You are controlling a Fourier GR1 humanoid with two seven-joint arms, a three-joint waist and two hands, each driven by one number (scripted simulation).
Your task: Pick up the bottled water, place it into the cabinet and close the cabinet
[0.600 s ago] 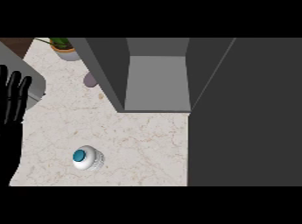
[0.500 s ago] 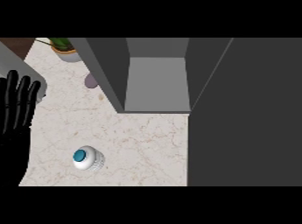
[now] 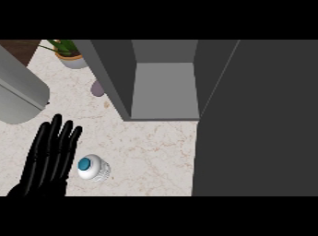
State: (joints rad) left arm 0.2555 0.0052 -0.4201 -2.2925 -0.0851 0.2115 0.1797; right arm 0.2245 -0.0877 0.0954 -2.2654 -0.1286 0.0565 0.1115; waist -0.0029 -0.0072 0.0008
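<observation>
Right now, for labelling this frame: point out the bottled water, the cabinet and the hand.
bottled water (image 3: pixel 85 163): head view, on its teal cap.
cabinet (image 3: pixel 165 90): head view, on its light inner surface.
left hand (image 3: pixel 43 172): head view, below the fingers.

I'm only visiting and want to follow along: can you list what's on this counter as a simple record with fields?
bottled water: standing on the counter, blue cap facing up
left hand: open, fingers straight, just left of the bottled water; contact unclear
right hand: not in view
cabinet: open, behind the bottled water
door: swung out, filling the view's right side
potted plant: far left corner
task state: bottled water not yet picked up
</observation>
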